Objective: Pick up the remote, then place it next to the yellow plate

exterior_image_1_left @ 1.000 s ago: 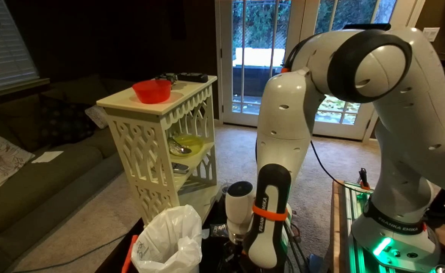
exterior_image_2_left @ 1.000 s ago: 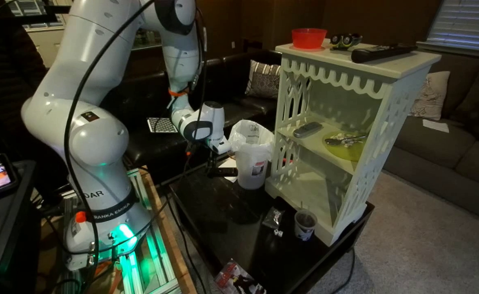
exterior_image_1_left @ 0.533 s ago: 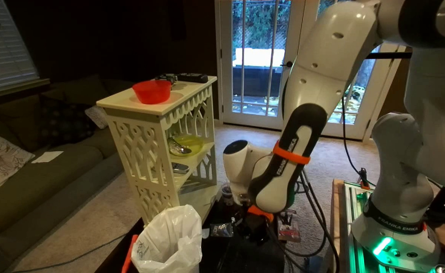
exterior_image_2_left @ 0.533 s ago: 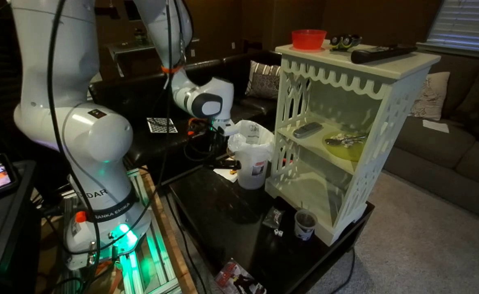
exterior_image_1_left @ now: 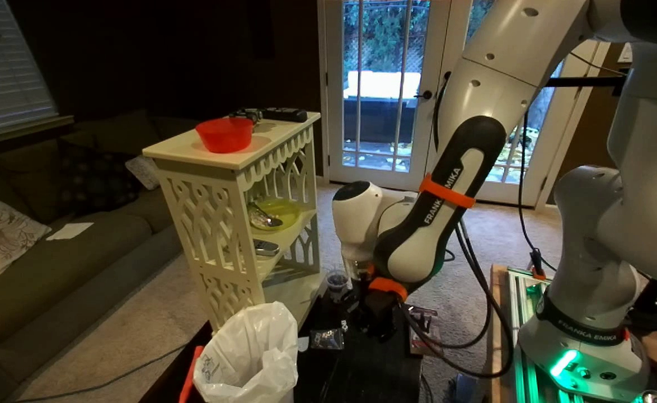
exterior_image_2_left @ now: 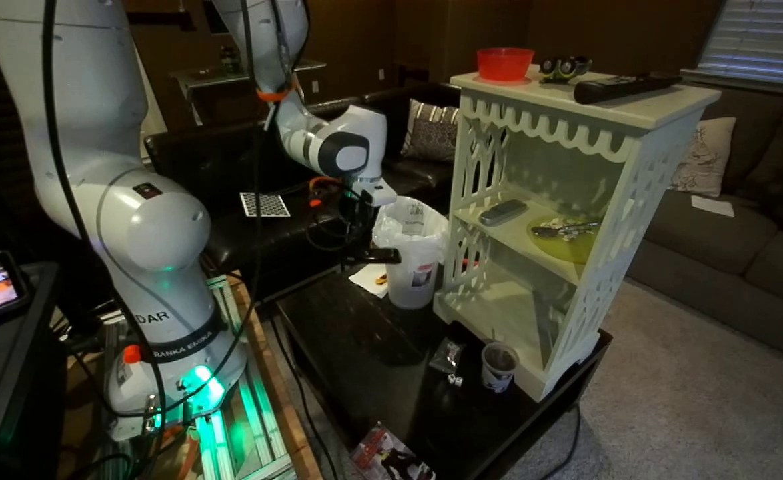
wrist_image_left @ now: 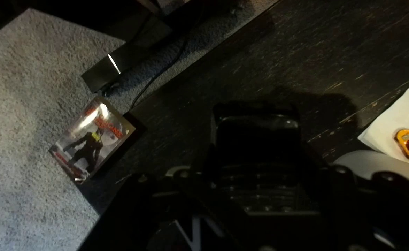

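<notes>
"Remote (exterior_image_2_left: 383, 256) above the table (exterior_image_2_left: 358, 340) now — lower a second ago, wasn't it?"

"Yes, and the gripper (wrist_image_left: 257, 153) is drawn in, pinching both its sides."

"So the pick-up looks done — what's left, I'd say, is reaching the yellow plate (exterior_image_2_left: 555, 253), well apart on the middle shelf (exterior_image_2_left: 511, 233)."
</notes>
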